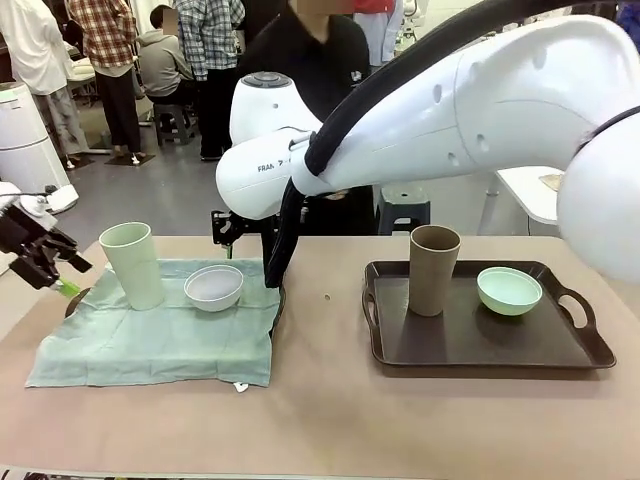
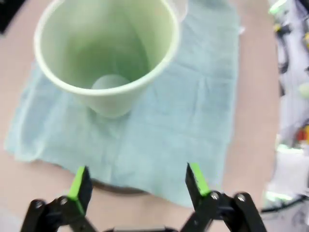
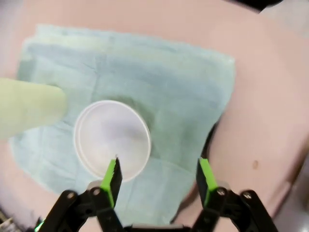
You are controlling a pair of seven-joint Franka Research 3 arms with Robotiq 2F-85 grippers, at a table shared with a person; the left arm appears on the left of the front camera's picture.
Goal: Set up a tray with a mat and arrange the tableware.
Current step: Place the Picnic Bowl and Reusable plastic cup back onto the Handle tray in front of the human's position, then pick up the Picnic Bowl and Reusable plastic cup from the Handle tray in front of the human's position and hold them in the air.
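Green pads (image 2: 79, 180) stood wide apart on the left gripper (image 2: 137, 179), and we saw nothing between them: fingers released, empty! Just beyond those fingers the pale green cup (image 2: 108, 53) stood upright on the pale green cloth mat (image 2: 193, 96), its mouth open to the wrist camera. A dark rim (image 2: 116, 187) peeked out from under the mat's near edge. From the front, we had that gripper hanging at the mat's left edge, near the cup but apart from it.

Over to the right gripper (image 3: 159, 174): fingers spread there too, gripping nothing. It was poised over the white bowl (image 3: 112, 140), one pad lining up with the bowl's rim in the wrist view; whether it touched, we could not tell. The bowl sat on the mat just beside the cup, and the white right arm (image 1: 480, 110) reached across the middle to it.

Well apart, on the right side of the table (image 1: 330, 420), a dark tray (image 1: 480, 345) with handles carried the brown-taupe cup (image 1: 434, 268), upright. The mint green bowl (image 1: 509, 290) sat near it, not touching. A person (image 1: 320, 60) in black stood at the far side.
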